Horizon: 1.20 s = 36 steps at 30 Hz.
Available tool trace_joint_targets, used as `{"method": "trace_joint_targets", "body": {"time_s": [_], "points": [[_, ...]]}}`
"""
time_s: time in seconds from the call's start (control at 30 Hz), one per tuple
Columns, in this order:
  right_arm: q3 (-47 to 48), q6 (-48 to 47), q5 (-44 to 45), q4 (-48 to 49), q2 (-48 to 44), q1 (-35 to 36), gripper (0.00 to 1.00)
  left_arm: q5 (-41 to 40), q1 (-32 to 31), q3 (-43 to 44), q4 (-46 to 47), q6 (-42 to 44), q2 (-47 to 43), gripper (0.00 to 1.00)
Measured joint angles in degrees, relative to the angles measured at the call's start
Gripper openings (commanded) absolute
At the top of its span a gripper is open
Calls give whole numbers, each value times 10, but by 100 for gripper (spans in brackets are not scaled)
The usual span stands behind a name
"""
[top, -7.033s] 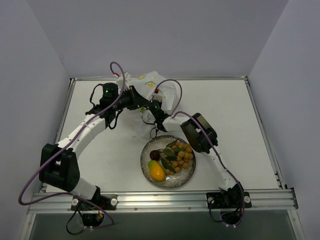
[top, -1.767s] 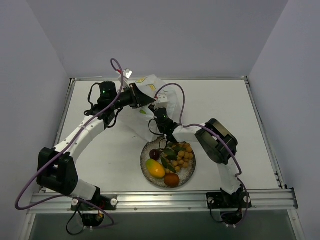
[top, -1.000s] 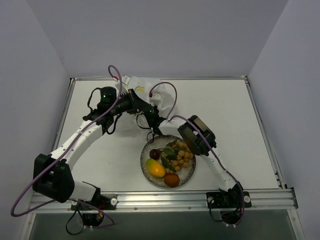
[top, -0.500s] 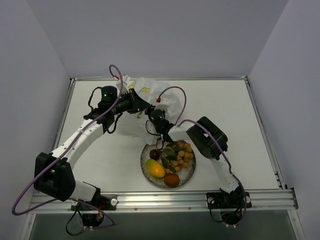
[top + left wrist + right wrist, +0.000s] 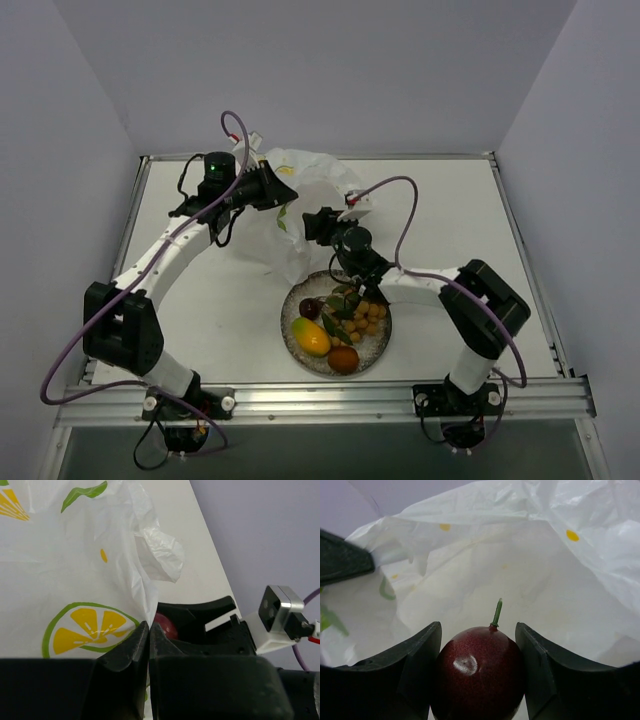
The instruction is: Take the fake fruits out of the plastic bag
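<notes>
Right gripper (image 5: 477, 632) clamps maroon ball (image 5: 477, 675), stem up, inside plastic bag (image 5: 75, 570) mouth. Left gripper (image 5: 148, 630) pinched tight on bag edge, holding it up. You draw ball straight out toward near side, clear of film, then over plate (image 5: 287, 325). No harder squeeze.

Overhead view steeply down onto the table (image 5: 450, 220); two close wrist views, both facing the plastic bag (image 5: 60, 570).

Left claw (image 5: 149, 626) pinches plastic bag (image 5: 60, 580); maroon ball (image 5: 165, 626) behind.
</notes>
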Motion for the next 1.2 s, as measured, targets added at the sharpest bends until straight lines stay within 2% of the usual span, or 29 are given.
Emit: {"method": "trace_joint_targets", "body": {"time_s": [0.2, 0.4, 0.67, 0.87, 1.03, 1.13, 1.2], "points": [[-71, -2, -1, -25, -111, 19, 20, 1, 0, 57, -10, 13, 35, 2], [-128, -19, 38, -95, -258, 113, 22, 16, 0, 83, 5, 12, 78, 2], [-212, -20, 94, -221, -371, 234, 22, 22, 0, 84, 4, 17, 93, 2], [-243, 0, 140, -326, -389, 297, 24, 22, -5, 83, 5, 21, 92, 2], [-242, 8, 173, -359, -379, 336, 27, 21, -9, 71, 6, 25, 86, 2], [-236, 13, 196, -368, -346, 351, 37, 17, -12, 65, 2, 36, 85, 2], [-233, 14, 207, -370, -322, 354, 52, 14, -14, 64, 0, 41, 85, 2]]}}
